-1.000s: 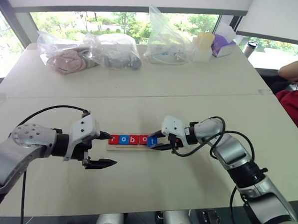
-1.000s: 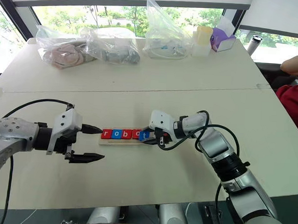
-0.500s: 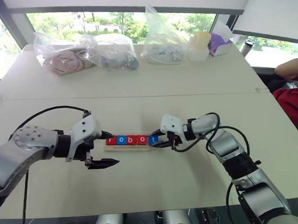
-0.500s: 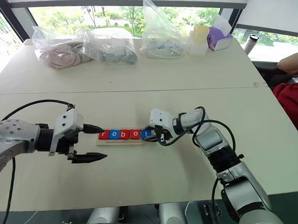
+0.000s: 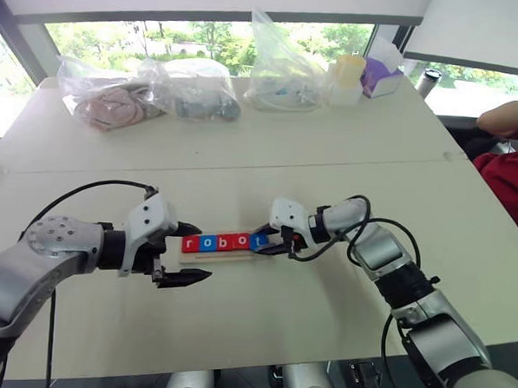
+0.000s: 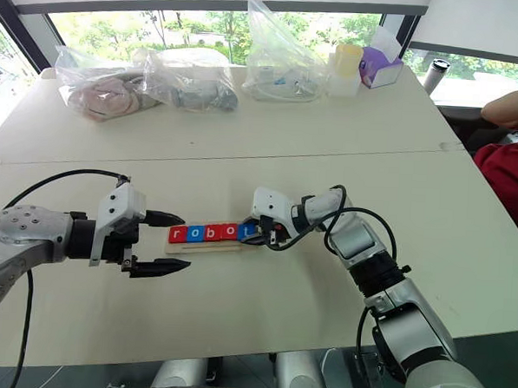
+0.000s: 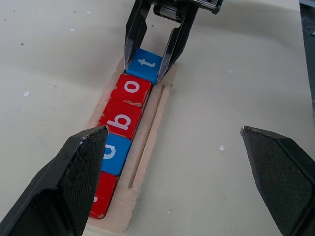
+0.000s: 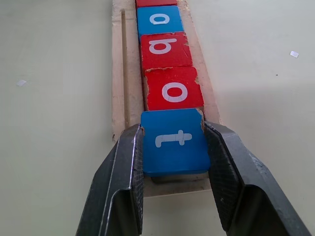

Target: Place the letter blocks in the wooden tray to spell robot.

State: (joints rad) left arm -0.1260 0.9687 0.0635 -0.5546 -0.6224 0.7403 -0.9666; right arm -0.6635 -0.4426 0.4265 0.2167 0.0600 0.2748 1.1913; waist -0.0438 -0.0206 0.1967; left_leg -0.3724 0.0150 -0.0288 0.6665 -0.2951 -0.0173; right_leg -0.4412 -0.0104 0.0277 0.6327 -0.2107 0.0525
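Red and blue square letter blocks [image 8: 166, 59] read "robot" in pale wooden tray [image 8: 118, 69]; r half hidden. Right gripper [image 8: 172, 162] clamps blue t block [image 8: 173, 141]; left gripper [image 7: 172, 172] spread wide.

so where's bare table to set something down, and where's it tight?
Free: the band between the wooden tray and the bags, and the near strip below the tray. Tight: around the tray, left gripper open at one end, right gripper shut on the t block.
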